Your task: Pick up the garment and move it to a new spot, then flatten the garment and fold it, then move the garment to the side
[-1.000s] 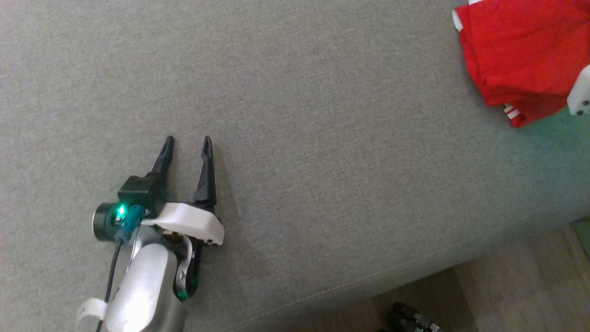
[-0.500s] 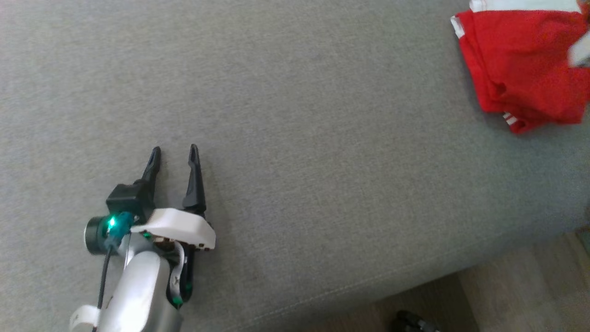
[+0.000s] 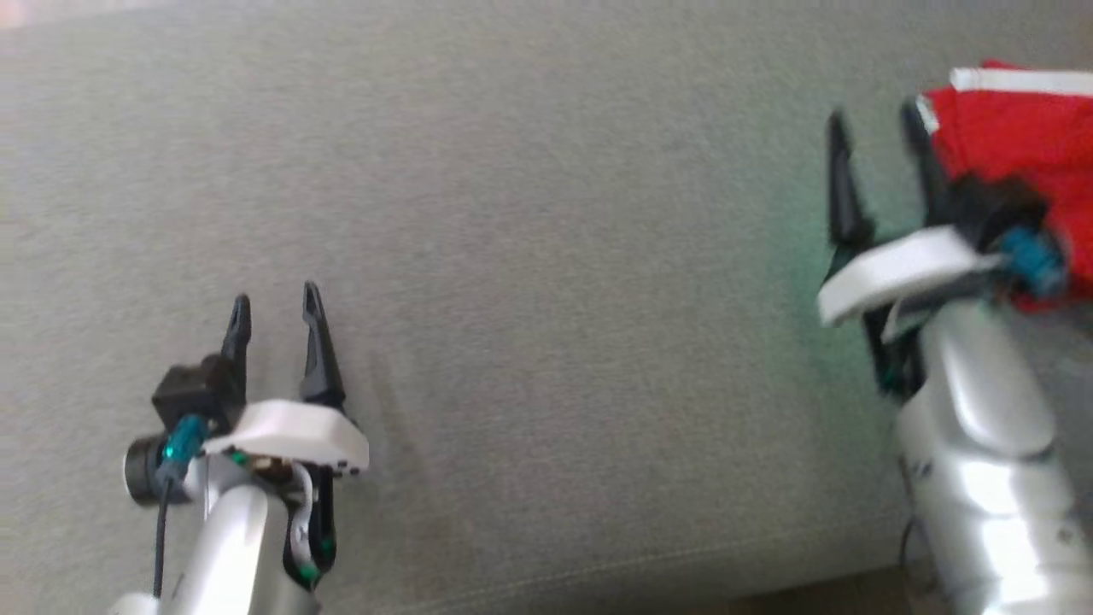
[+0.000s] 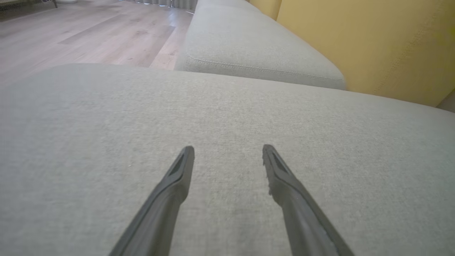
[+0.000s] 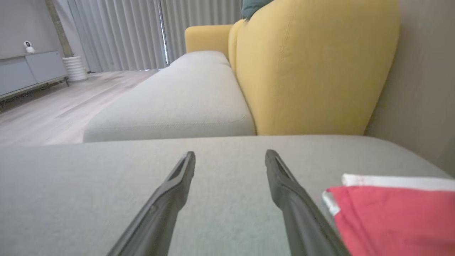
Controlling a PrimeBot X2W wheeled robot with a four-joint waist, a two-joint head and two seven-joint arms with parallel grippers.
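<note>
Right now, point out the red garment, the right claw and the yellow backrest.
red garment (image 5: 398, 220), right wrist view, its red top face.
right claw (image 3: 874, 115), head view, midway between its fingertips.
yellow backrest (image 5: 312, 67), right wrist view, its front face.

one garment (image 3: 1016, 137), two hands (image 3: 277, 293) (image 3: 874, 111), two grey cushions (image 4: 227, 117) (image 4: 249, 46)

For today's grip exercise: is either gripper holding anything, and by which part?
Nothing is held. The left gripper and right gripper both stand open; the red garment lies loose on the cushion.
</note>
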